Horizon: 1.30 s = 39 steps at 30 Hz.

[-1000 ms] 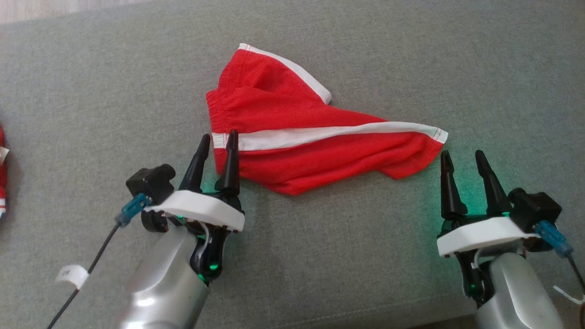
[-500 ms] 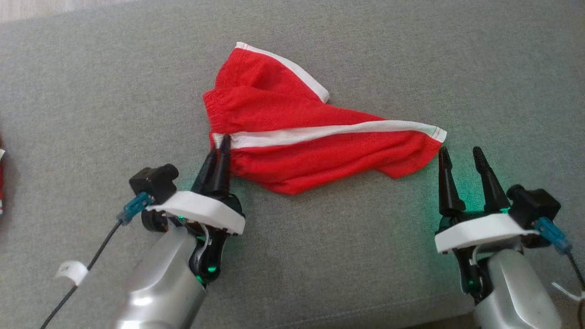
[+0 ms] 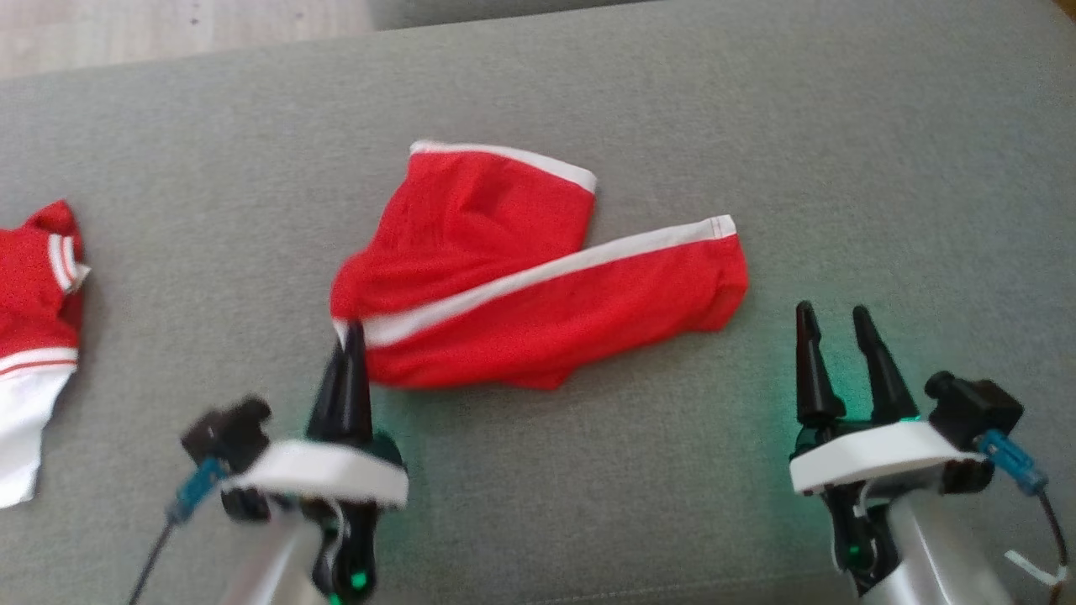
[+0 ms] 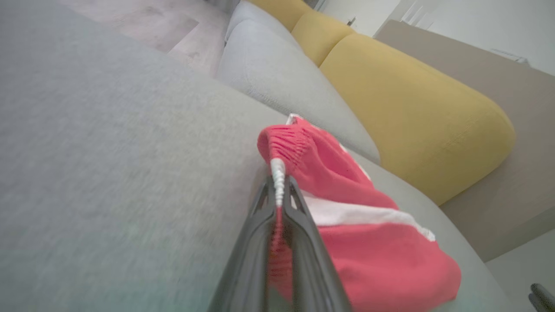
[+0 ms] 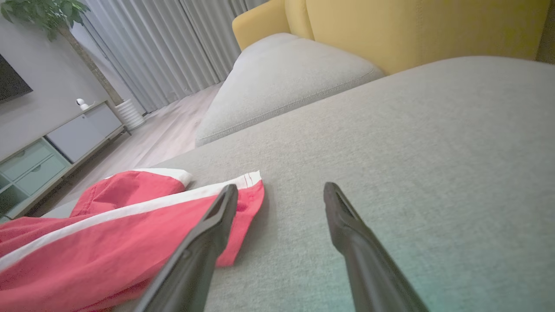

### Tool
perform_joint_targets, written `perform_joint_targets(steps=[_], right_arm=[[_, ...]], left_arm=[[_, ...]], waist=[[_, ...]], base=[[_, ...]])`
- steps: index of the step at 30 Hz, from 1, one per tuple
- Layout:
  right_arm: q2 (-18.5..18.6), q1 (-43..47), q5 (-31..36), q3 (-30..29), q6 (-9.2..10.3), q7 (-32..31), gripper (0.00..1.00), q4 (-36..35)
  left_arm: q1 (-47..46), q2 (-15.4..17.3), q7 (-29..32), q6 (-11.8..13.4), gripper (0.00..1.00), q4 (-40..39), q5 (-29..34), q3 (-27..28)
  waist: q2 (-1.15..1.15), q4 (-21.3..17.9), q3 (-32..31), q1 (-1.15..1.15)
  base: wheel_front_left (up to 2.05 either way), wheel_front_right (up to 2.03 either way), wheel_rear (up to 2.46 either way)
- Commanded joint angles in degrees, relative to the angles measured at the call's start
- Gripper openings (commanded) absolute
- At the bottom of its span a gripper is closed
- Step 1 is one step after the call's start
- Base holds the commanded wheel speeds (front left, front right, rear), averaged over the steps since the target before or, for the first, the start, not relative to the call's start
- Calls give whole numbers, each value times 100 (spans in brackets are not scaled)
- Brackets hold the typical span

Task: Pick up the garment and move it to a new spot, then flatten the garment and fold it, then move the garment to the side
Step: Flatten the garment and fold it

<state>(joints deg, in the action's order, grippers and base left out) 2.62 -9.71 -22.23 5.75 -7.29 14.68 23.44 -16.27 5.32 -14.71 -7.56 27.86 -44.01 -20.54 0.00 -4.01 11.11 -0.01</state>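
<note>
Shorts point(image 3: 538, 311) dragged leftward; L fingers point(image 3: 345, 386) clamped on ribbed waistband point(image 4: 286, 145), R fingers point(image 3: 812, 370) apart; grey woven cushion point(image 3: 672, 470).

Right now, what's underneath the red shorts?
The red shorts rest on the grey sofa cushion, which shows all around them. The left gripper pinches their waistband corner. Anything beneath the cloth itself is covered.

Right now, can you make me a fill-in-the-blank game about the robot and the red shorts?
The left gripper is ____ on the waistband of the red shorts.
The right gripper stands ____, holding nothing.
The shorts have ____ stripes.
They rest on a ____ sofa cushion.
Missing words: shut, open, white, grey.
</note>
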Motion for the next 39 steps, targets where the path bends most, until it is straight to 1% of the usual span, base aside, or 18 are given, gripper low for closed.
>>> perform_joint_targets(steps=[1,6,11,17,20,22,26,32,37,38,39], right_arm=[[26,-56,-95,206,-20,32,100,-143],[26,-221,-374,277,-20,32,100,-28],[121,-1132,-117,506,-20,11,100,971],[244,-2222,206,700,-20,-410,100,1970],[264,-2558,379,827,-20,-612,100,2398],[285,-2692,526,895,-20,-752,100,2689],[255,-2816,687,890,-20,-763,100,3070],[182,-3006,844,880,-20,-524,100,3372],[136,-3120,926,1001,-20,-548,100,3612],[132,-3129,942,1028,-20,-548,89,3653],[129,-3137,944,1041,-20,-539,71,3688]], left_arm=[[-17,24,-29,8,0,-206,82,195],[189,-11,-29,8,0,-254,188,224],[168,-68,-29,8,0,-239,264,200],[34,-128,-29,8,0,-211,308,65],[-24,-158,-29,8,0,-193,306,-9],[-55,-176,-29,8,0,-185,297,-41],[-91,-201,-29,8,0,-182,300,-78],[-153,-216,-29,8,0,-169,286,-123],[-193,-225,-29,8,0,-150,281,-161],[-196,-226,-29,8,0,-149,281,-156],[-199,-227,-29,8,0,-149,281,-151]], waist=[[0,91,-68,1],[0,182,-100,1],[0,288,-26,1],[0,409,152,1],[0,481,236,1],[0,525,282,1],[0,575,356,1],[0,653,416,1],[0,724,446,1],[0,730,451,1],[0,734,455,1]], base=[[0,0,0],[0,0,0],[0,0,0],[0,0,0],[0,0,0],[0,0,0],[0,0,0],[0,0,0],[0,0,0],[0,0,0],[0,0,0]])
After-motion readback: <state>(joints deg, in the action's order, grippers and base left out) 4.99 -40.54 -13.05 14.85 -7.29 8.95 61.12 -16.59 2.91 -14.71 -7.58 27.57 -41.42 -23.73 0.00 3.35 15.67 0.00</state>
